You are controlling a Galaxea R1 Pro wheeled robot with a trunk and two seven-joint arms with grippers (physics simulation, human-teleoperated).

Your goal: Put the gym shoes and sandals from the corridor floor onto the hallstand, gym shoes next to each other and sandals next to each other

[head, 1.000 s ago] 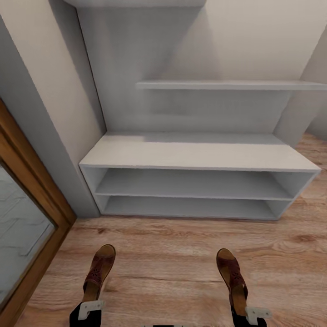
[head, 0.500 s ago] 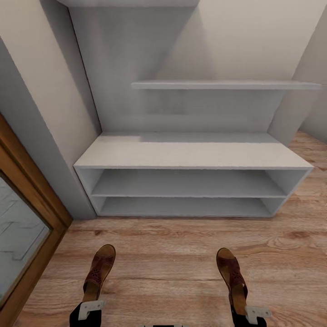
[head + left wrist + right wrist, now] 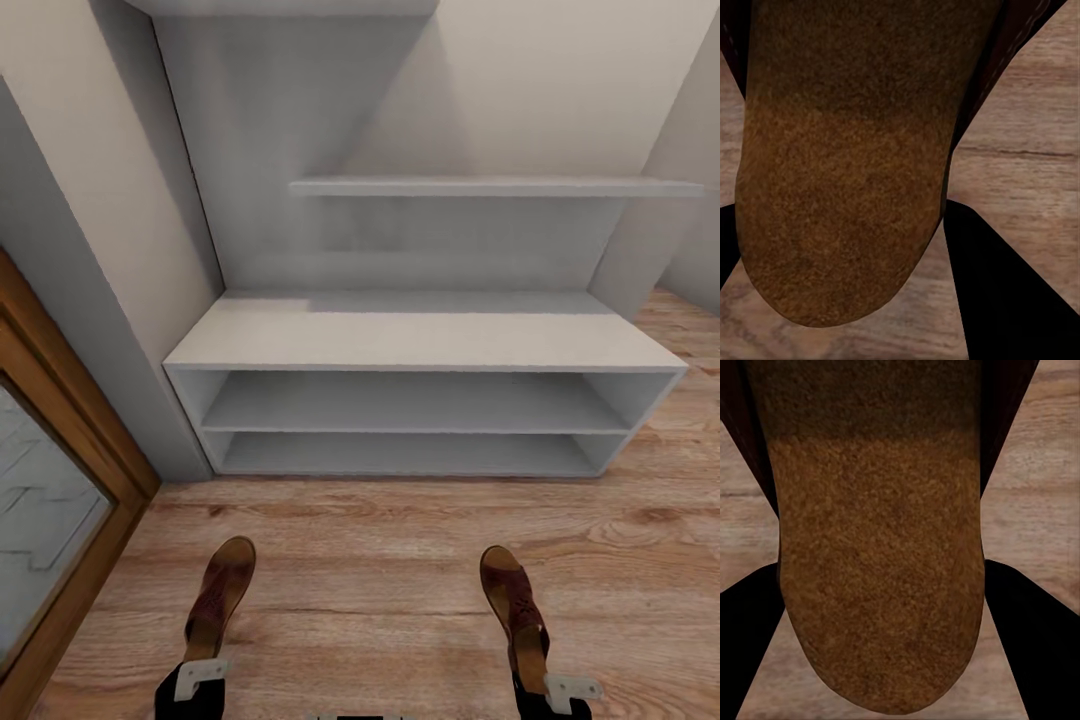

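Note:
The pale grey hallstand stands straight ahead against the wall, its bench top and both low shelf rows bare. I hold one dark brown sandal in each hand over the corridor floor, toes toward the rack. My left gripper is shut on the heel of the left sandal. My right gripper is shut on the heel of the right sandal. The wrist views show the tan insoles between black fingers. The gym shoes are out of view.
A wood-framed door or mirror panel runs along the left, beside a grey wall pillar. Two staggered upper shelves project from the hallstand's back panel. Open plank floor lies between me and the rack.
The whole head view has shifted, so the hallstand sits slightly further left in the picture. Both sandals stay held in the grippers, the right one barely shifted.

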